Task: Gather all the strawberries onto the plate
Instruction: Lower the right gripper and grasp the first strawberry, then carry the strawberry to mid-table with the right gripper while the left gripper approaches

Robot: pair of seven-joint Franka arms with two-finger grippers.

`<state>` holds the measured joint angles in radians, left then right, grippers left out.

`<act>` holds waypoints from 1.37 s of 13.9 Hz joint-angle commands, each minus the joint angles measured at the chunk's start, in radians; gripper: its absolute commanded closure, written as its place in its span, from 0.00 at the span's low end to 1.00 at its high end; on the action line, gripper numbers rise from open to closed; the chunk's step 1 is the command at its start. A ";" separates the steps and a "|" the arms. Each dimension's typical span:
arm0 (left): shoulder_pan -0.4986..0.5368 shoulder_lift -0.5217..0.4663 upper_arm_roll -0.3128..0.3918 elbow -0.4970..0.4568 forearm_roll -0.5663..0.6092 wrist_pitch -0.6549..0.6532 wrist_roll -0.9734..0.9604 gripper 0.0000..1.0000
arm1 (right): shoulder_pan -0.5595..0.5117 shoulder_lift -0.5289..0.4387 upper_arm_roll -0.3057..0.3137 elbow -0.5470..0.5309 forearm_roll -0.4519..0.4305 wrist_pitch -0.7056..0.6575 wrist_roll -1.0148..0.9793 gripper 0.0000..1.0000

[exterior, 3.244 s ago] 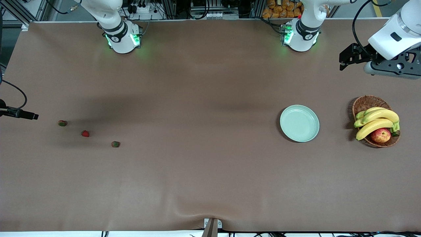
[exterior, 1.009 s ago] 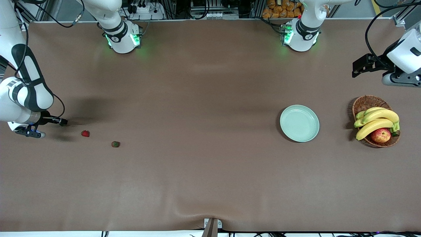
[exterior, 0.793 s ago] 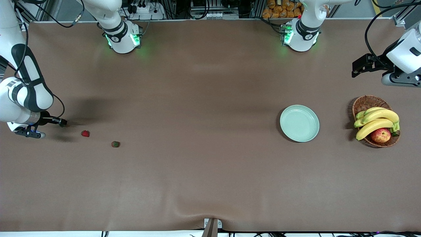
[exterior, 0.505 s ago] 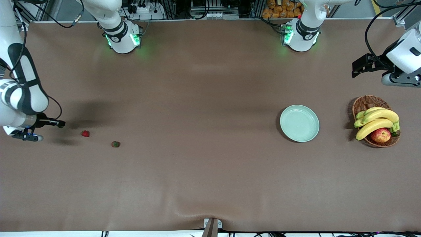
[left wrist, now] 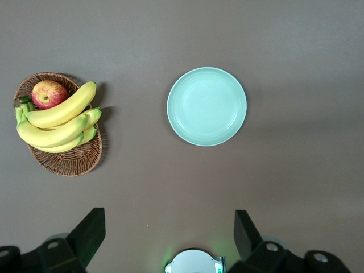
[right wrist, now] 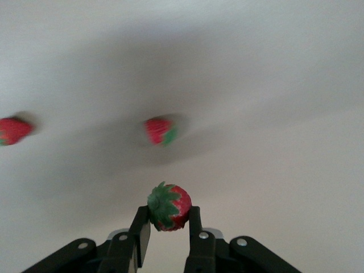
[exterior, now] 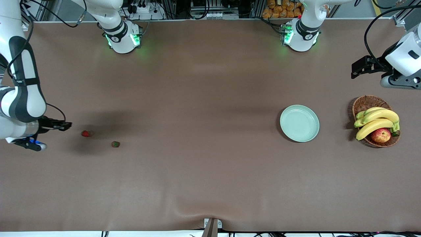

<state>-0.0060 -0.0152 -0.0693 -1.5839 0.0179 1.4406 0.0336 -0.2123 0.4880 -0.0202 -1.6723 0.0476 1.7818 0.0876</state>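
Observation:
My right gripper (exterior: pixel 66 125) is shut on a strawberry (right wrist: pixel 177 206) with a green cap and holds it well above the table at the right arm's end. Two more strawberries lie on the table beside it: a bright red one (exterior: pixel 85 133) (right wrist: pixel 161 130) and a dull one (exterior: pixel 115 144) (right wrist: pixel 12 129) nearer the front camera. The pale mint-green plate (exterior: pixel 299 123) (left wrist: pixel 207 106) sits empty toward the left arm's end. My left gripper (exterior: pixel 354 68) (left wrist: pixel 168 233) is open and empty, high over the table by the basket.
A brown wicker basket (exterior: pixel 367 101) (left wrist: pixel 63 165) with bananas (exterior: pixel 376 120) and a red-yellow apple (exterior: pixel 381 135) stands beside the plate at the left arm's end. Brown cloth covers the table, with a wrinkle at its front edge (exterior: pixel 197 214).
My right gripper came in, shut on the strawberry nearest the right arm's end and lifted it, shifting slightly toward the other two. The left arm drew back a little.

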 commanded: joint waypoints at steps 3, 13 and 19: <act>0.012 0.050 -0.004 0.016 -0.012 -0.009 -0.004 0.00 | 0.145 -0.040 -0.004 0.014 0.122 -0.065 0.272 1.00; 0.017 0.086 -0.004 0.016 -0.009 -0.003 -0.007 0.00 | 0.525 -0.028 -0.004 0.059 0.365 0.077 0.877 1.00; 0.009 0.152 -0.006 0.079 -0.012 0.004 -0.012 0.00 | 0.732 0.018 -0.004 0.059 0.448 0.269 1.141 1.00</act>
<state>0.0011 0.1056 -0.0724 -1.5607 0.0179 1.4525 0.0336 0.4707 0.4844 -0.0103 -1.6206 0.4610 2.0090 1.1664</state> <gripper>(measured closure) 0.000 0.683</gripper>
